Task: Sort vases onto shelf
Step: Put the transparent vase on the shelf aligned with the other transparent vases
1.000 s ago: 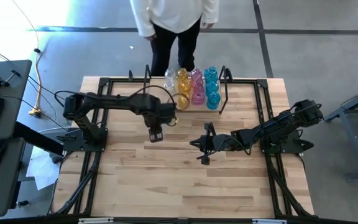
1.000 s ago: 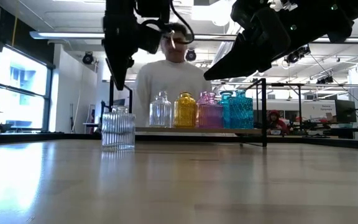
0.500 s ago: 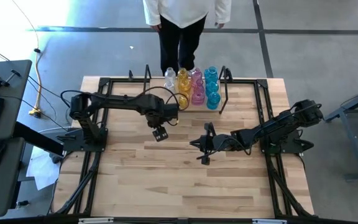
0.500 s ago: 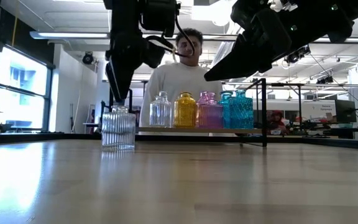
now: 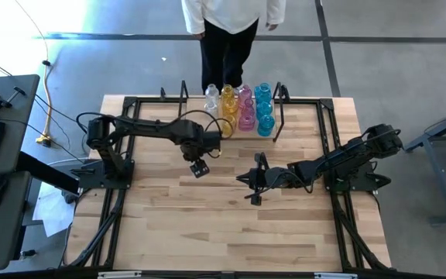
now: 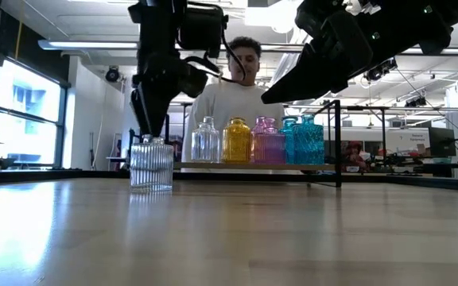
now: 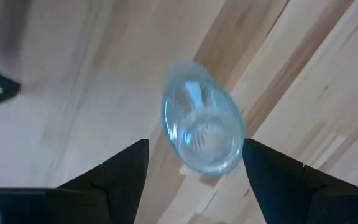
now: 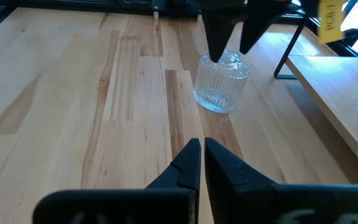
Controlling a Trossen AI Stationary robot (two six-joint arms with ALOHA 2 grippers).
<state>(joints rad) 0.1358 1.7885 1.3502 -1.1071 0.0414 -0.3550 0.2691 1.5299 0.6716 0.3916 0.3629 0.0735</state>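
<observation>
low view, left to right: the left pincer (image 6: 149, 131) hangs with fingers spread apart just above a clear ribbed vase (image 6: 151, 163) standing on the surface (image 6: 229, 230); further right, more vases (image 6: 253, 141) sit on the shelf (image 6: 253, 167); the right pincer (image 8: 199, 163), fingers pressed together, hovers empty.

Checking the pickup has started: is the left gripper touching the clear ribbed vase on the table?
Cannot tell. In the low view the left gripper, open, has its tips right at the neck of the clear vase, with neither contact nor gap plain.
</observation>
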